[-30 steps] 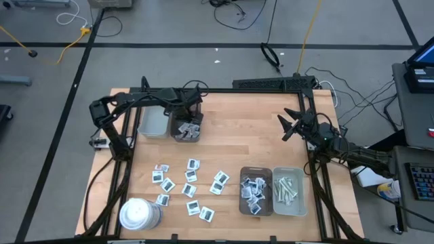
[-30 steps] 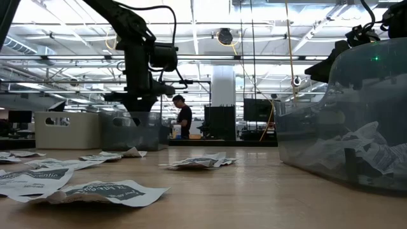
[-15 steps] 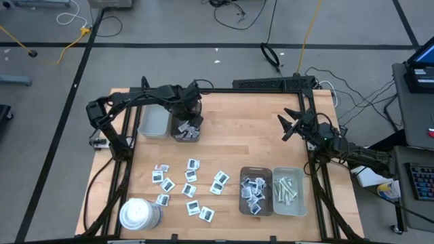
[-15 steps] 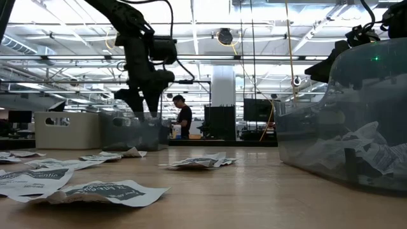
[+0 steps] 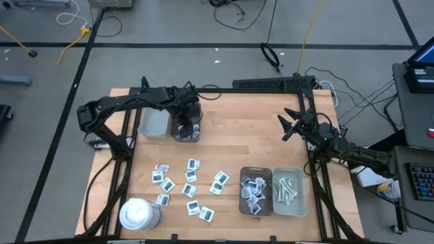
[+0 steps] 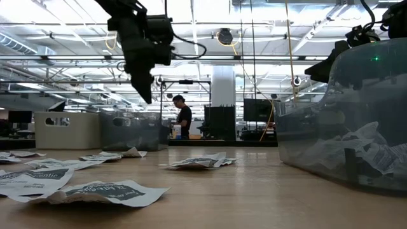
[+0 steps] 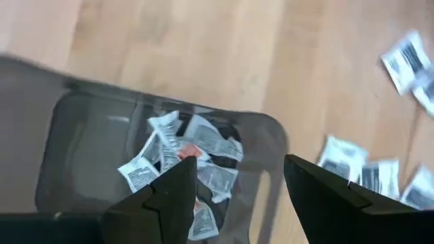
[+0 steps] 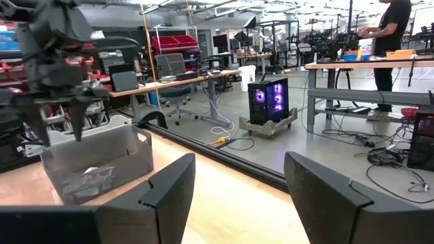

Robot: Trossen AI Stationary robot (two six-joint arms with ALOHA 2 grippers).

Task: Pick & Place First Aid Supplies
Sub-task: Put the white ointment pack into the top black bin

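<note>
Two dark fingers of the left gripper (image 7: pixel 237 196) stand wide apart with nothing between them, hanging over the dark grey bin (image 5: pixel 184 129) left of centre in the upper half of the high view. In the left wrist view the square white packets (image 7: pixel 190 159) with dark print lie heaped on the bin's floor, directly beyond the open jaws. In the low view the left gripper (image 6: pixel 143 79) sits high in the upper left, well clear of the bin's rim.

Outward from there, a paler tray (image 5: pixel 153 123) stands just beside the dark bin on its left. About ten loose packets (image 5: pixel 190 188) lie scattered on the wooden table (image 5: pixel 230 135) in the lower-left part of the high view, near a white cylinder (image 5: pixel 139 213) at the bottom left. A second pair of trays sits at lower right: a dark one with packets (image 5: pixel 254 190), a pale one with narrow wrapped strips (image 5: pixel 286 188). The right gripper (image 5: pixel 290 127) waits at the right edge, fingers spread and empty.

The risks, as I judge them: the loose packets are thin and flat on the wood, so the next pinch may slide off or take two at once where they overlap. A low sweep out could also clip the bin's rim and shift it against the pale tray.
</note>
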